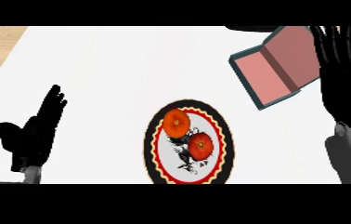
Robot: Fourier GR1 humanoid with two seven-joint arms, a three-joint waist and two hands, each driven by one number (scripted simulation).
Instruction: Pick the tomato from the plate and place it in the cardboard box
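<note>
Lying on plate (152, 146) at worktop (123, 65) near edge: red-orange tomato (201, 146), second beside. Bare worktop between plate and box (270, 72). Left hand (37, 132) fingers straight; right hand (336, 86) fingers unclear.

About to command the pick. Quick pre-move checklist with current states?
1. Tomato on plate: ok, though a second orange-red fruit lies close beside it; confirm which is the target.
2. Nothing covering either fruit: ok.
3. Cardboard box in view, open side up: ok; its far edge is cut off by the view.
4. Right hand empty: cannot tell, it sits at the right edge beside the box.
5. Left hand out of the way: ok, open, resting at lower left.
</note>
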